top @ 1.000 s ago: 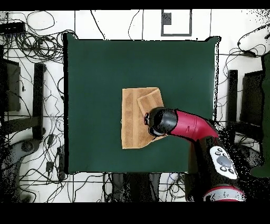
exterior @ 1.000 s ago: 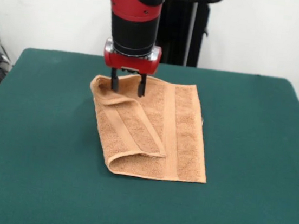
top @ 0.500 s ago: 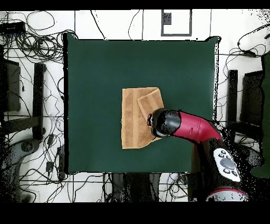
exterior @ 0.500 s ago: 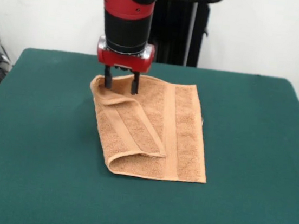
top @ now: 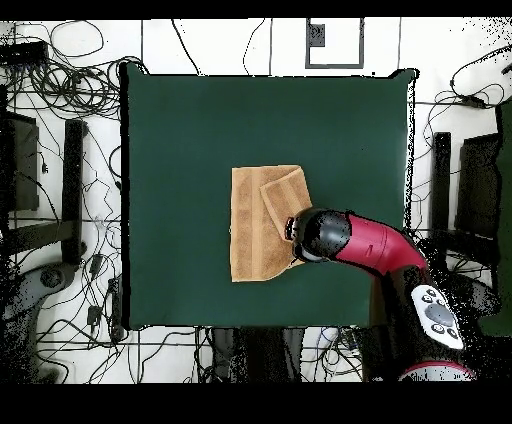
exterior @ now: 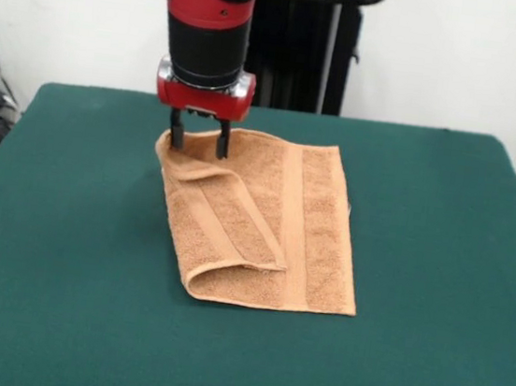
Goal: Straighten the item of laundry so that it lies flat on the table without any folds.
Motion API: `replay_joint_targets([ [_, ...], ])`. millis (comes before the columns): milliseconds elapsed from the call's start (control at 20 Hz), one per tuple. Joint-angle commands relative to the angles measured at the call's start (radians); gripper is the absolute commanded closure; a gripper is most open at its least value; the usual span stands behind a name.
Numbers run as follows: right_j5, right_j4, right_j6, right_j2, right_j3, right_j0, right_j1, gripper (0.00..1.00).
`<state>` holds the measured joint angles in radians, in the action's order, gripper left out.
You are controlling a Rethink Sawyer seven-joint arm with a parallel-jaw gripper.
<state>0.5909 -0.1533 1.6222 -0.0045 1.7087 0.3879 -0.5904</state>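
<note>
With jaws spread, the gripper (exterior: 196, 142) should straddle only the top layer at the towel's (exterior: 314, 238) folded-over corner before pinching.

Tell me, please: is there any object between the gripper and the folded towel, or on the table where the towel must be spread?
Nothing visible stands in the way. The gripper hangs open right at the far left corner of the towel, nothing between them. One flap is folded over, and the table beside it shows only green surface.
</note>
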Motion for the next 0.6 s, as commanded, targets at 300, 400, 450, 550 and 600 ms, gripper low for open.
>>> replay_joint_targets([
  [300,0.058,-0.025,0.094,0.008,0.062,-0.031,-0.011,0.00],
  [400,0.053,-0.028,0.095,0.005,0.063,-0.031,-0.006,0.00],
  [450,0.051,-0.029,0.094,0.004,0.063,-0.029,-0.005,0.00],
  [550,0.047,-0.030,0.098,0.000,0.068,-0.031,-0.003,0.00],
  [600,0.043,-0.030,0.102,-0.003,0.072,-0.034,-0.003,0.00],
])
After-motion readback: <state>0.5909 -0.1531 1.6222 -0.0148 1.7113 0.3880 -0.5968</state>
